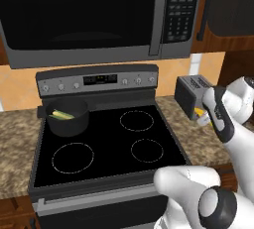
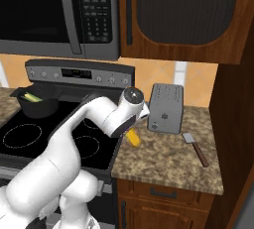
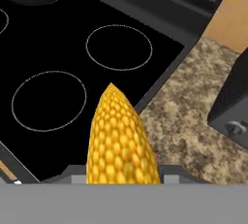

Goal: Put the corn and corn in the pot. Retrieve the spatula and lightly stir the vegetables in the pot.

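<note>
One corn cob [image 1: 62, 115] lies inside the dark pot [image 1: 69, 121] on the stove's back left burner; the right base view shows that cob [image 2: 32, 96] in the pot [image 2: 38, 106] too. My gripper [image 3: 121, 173] is shut on the second corn cob [image 3: 121, 138], held just above the counter edge beside the stove's right side. That held cob [image 2: 132, 137] peeks out below my wrist, and a yellow bit of it [image 1: 199, 110] shows next to the toaster. The spatula [image 2: 195, 147], grey blade and brown handle, lies on the counter right of the toaster.
A grey toaster [image 2: 166, 108] stands on the granite counter [image 2: 168, 161] close behind my hand. The microwave [image 1: 89, 15] hangs low over the black cooktop [image 1: 109, 143]. A wooden cabinet wall [image 2: 233, 124] closes the right side.
</note>
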